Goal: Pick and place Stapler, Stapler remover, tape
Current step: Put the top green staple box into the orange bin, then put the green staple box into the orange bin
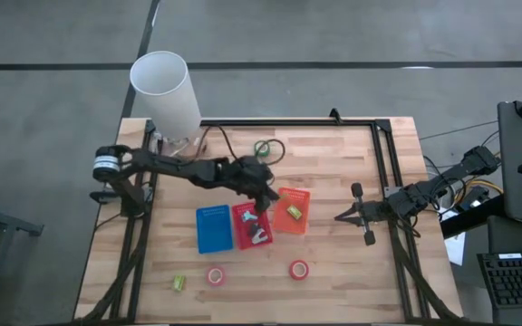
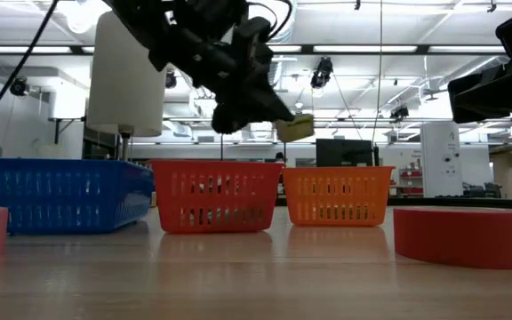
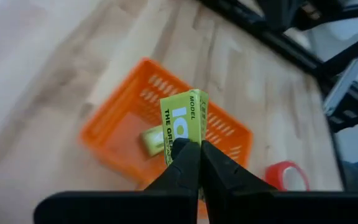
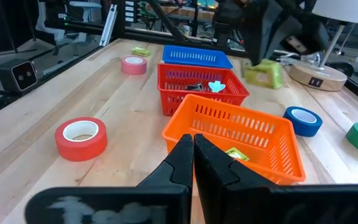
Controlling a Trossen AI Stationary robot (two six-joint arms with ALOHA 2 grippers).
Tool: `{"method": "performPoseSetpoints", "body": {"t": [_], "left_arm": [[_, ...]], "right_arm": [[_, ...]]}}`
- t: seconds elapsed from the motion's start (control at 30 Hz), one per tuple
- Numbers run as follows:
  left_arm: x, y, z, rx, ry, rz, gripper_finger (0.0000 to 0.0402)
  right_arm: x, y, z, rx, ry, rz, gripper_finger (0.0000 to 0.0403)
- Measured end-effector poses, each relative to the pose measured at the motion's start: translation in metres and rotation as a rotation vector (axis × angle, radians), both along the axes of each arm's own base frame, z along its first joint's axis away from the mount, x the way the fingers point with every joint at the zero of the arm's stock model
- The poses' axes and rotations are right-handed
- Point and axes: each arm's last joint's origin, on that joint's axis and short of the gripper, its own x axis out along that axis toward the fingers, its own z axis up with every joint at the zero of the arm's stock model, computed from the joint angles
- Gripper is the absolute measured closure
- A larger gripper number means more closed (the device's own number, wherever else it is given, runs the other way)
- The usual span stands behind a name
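Note:
My left gripper (image 3: 194,149) is above the orange basket (image 1: 292,211), shut on a small yellow-green box (image 3: 184,121) with printed lettering. A second yellow-green box (image 3: 151,140) lies inside that basket. Tape rolls lie flat on the table: two red (image 1: 216,275) (image 1: 299,269), one green (image 1: 264,148) and one blue (image 4: 302,120). The red basket (image 1: 252,226) holds small metal and pale-blue items (image 4: 207,86); I cannot tell whether they are stapler or stapler remover. My right gripper (image 1: 352,215) waits shut at the table's right side. My left gripper pinches the box's near end (image 3: 180,148) between its two fingertips. The fingers slant downward from the table's left. The box sticks out beyond them (image 2: 295,127), lifted clear above the orange basket.
A blue basket (image 1: 213,228) stands left of the red one. A white lamp shade (image 1: 164,91) stands at the far left corner. Another yellow-green block (image 1: 178,283) lies near the front edge. A black frame (image 1: 383,154) runs along the table's far and right sides.

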Motion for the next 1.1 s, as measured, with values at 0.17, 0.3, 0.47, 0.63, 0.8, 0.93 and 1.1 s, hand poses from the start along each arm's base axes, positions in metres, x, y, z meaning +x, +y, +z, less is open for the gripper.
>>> {"method": "performPoseSetpoints", "body": {"t": [0.17,0.3,0.47,0.63,0.8,0.93,1.1], "left_arm": [[0.020,-0.013,-0.014,-0.072,-0.052,-0.043,0.0381],[0.032,-0.017,-0.025,-0.131,-0.012,-0.041,0.0364],[0.043,-0.015,-0.043,-0.161,0.051,-0.008,0.0329],[0.049,-0.014,-0.040,-0.178,0.049,-0.002,0.0276],[0.038,-0.017,-0.010,-0.175,0.037,-0.030,0.0242],[0.013,-0.032,0.019,-0.121,0.105,-0.081,0.0237],[-0.029,-0.061,0.041,-0.047,0.289,0.031,0.0237]], "right_arm": [[0.000,0.000,0.000,0.000,0.000,-0.001,0.0394],[0.000,0.000,0.000,0.001,0.000,-0.001,0.0394],[0.000,0.000,0.000,0.001,0.000,-0.001,0.0394],[0.000,0.000,0.000,0.003,0.001,-0.001,0.0394],[0.000,0.000,-0.001,0.001,0.006,-0.002,0.0394],[0.000,0.000,-0.001,0.015,0.011,-0.005,0.0394],[0.000,0.000,-0.001,0.015,0.015,-0.005,0.0394]]}}
